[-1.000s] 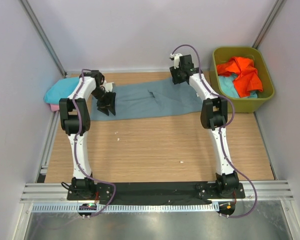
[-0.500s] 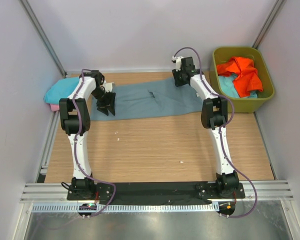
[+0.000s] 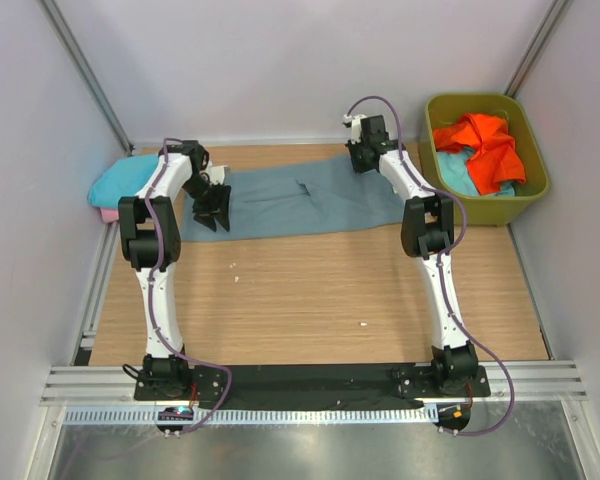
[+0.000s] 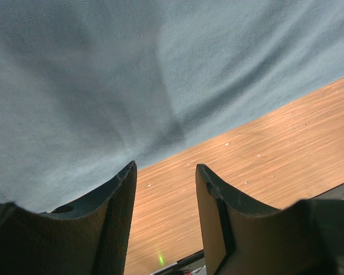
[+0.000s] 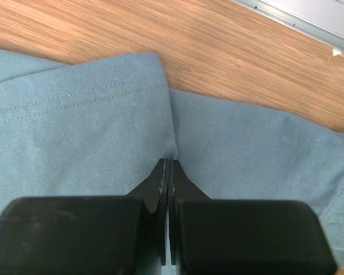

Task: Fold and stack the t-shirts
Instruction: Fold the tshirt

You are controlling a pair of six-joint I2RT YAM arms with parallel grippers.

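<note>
The right gripper (image 5: 167,163), fingers pressed together at a sleeve edge of the grey-blue shirt (image 3: 300,200), is edging toward the tub (image 3: 536,186), likely starting a fold. The left gripper (image 4: 163,169) is waiting unmoved, partly open. The shirt is lying flat across the far counter (image 3: 310,290), its long axis running left to right.

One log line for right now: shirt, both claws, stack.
grey-blue t-shirt: spread flat, far side | left claw: open at its edge | right claw: shut over a hemmed edge | turquoise t-shirt: stacked far left
</note>
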